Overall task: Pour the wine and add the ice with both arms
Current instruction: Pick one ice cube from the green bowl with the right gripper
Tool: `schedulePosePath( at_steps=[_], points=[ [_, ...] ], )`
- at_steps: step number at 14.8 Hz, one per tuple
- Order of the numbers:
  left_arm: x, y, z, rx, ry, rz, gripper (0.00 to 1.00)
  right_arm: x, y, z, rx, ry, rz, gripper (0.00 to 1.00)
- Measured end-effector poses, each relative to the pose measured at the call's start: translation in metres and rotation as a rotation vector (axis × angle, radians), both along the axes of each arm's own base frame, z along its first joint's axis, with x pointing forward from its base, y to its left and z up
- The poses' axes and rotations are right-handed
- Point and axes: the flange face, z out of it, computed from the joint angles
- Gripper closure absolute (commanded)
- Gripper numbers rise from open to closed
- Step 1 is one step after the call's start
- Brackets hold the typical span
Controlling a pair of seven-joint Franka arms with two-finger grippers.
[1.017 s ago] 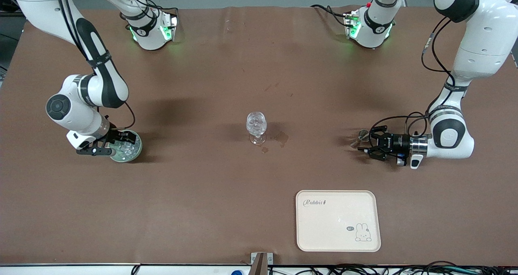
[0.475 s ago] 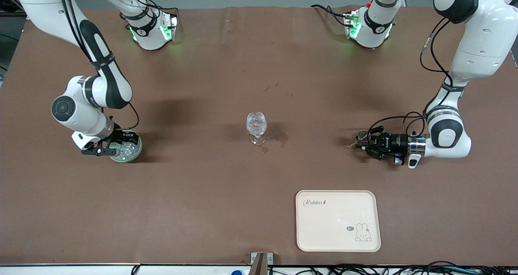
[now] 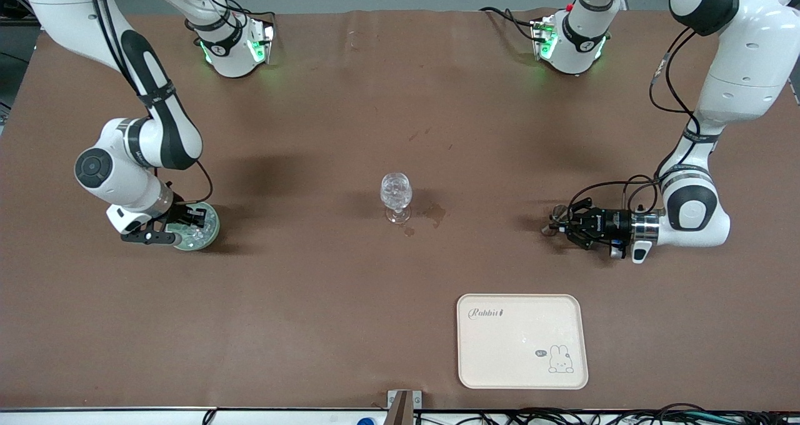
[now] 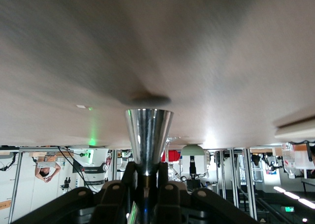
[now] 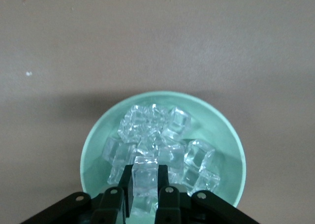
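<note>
The ice point(image 5: 162, 135) is several clear cubes heaped in a pale green bowl point(image 5: 219, 130). The bowl stands toward the right arm's end of the table point(image 3: 211, 230). My right gripper point(image 5: 145, 178) is down in the bowl and shut on one ice cube point(image 5: 145, 171); it also shows in the front view point(image 3: 189, 220). My left gripper point(image 4: 146, 177) is shut on the narrow end of a shiny metal cone cup point(image 4: 147, 130), held sideways low over the table toward the left arm's end point(image 3: 560, 224). A clear stemmed glass point(image 3: 396, 197) with glittery contents stands at the table's middle.
A cream tray point(image 3: 522, 375) with a rabbit print lies nearer to the front camera than the left gripper. A dark wet stain point(image 3: 434, 212) marks the table beside the glass. The arms' bases point(image 3: 234, 47) stand along the table's edge farthest from the front camera.
The left gripper has turned and shifted slightly toward the glass with the metal cup. The right gripper has shifted a little over the bowl.
</note>
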Motion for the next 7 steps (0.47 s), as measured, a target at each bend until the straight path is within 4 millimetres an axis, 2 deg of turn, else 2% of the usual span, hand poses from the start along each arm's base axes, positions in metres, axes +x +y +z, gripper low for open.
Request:
schedulePosePath(
  at_steps=[2,3,7],
  points=[
    [0.014,-0.019,0.022,-0.015,-0.002,0.001,1.0,0.007,-0.001,0.013,0.0,-0.028,-0.003,0.98],
    [0.023,-0.032,0.04,-0.017,0.004,0.001,1.0,0.011,-0.002,0.025,0.0,-0.05,-0.005,0.99],
    [0.044,-0.095,0.135,0.032,0.028,0.002,1.0,0.017,-0.012,0.092,0.014,-0.031,-0.02,1.0]
  ],
)
